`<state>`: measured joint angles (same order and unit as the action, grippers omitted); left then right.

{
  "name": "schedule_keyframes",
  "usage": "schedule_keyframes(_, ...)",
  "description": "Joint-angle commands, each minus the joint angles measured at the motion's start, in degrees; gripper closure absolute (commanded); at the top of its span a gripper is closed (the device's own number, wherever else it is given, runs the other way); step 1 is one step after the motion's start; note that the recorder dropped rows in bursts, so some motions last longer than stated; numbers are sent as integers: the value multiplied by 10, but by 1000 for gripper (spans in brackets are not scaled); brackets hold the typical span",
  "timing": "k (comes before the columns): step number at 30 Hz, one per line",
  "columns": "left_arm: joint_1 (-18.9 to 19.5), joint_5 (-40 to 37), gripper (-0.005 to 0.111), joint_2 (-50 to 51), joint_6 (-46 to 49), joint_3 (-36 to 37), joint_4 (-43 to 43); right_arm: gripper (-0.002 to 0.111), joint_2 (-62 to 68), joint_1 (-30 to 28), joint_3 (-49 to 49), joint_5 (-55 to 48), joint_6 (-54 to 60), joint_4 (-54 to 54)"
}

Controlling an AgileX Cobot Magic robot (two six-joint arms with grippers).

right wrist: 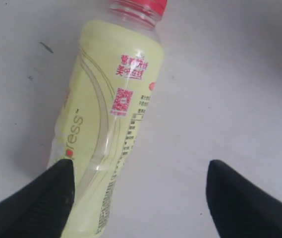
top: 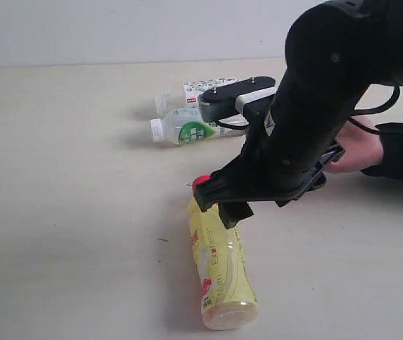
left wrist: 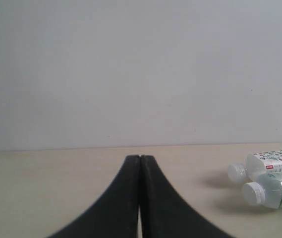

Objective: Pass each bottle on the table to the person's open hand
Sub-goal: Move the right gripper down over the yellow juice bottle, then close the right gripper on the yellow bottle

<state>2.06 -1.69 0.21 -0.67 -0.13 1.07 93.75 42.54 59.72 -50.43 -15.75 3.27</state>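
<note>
Directly beneath the right tool point(right wrist: 141, 173), whose jaws are spread wide and hold nothing, the yellow bottle point(right wrist: 106, 124) is shown lying on its side on the worktop point(top: 66, 212); its long axis runs crosswise to the closing line, but the body is offset toward one finger point(right wrist: 41, 198), so a sideways correction is judged necessary; the left tool point(left wrist: 140, 166), clenched on nothing, is well apart; the green-white labelled bottle point(top: 187, 129) and fruit-print bottle point(top: 194, 88) lie beyond; the person's hand point(top: 357, 152) is partly hidden behind the arm.
</note>
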Motion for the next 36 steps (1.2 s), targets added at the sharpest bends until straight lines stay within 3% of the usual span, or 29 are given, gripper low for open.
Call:
schedule_keyframes(1,2,0,107,-2,-3,1,0,33,29,2,4,22,8,33)
schedule_keyframes(16,2,0,107,-2,-3,1,0,33,129,2,6,59,3,51)
schedule_keyframes(19,2,0,107,-2,-3,1,0,38,130,2,6,58,12,51)
schedule_keyframes(25,2,0,107,-2,-3,1,0,67,130,2,6,37,12,51)
schedule_keyframes(31,2,0,107,-2,-3,1,0,108,130,2,6,35,25,30)
schedule_keyframes(36,2,0,107,-2,-3,1,0,108,105,2,6,41,38,21)
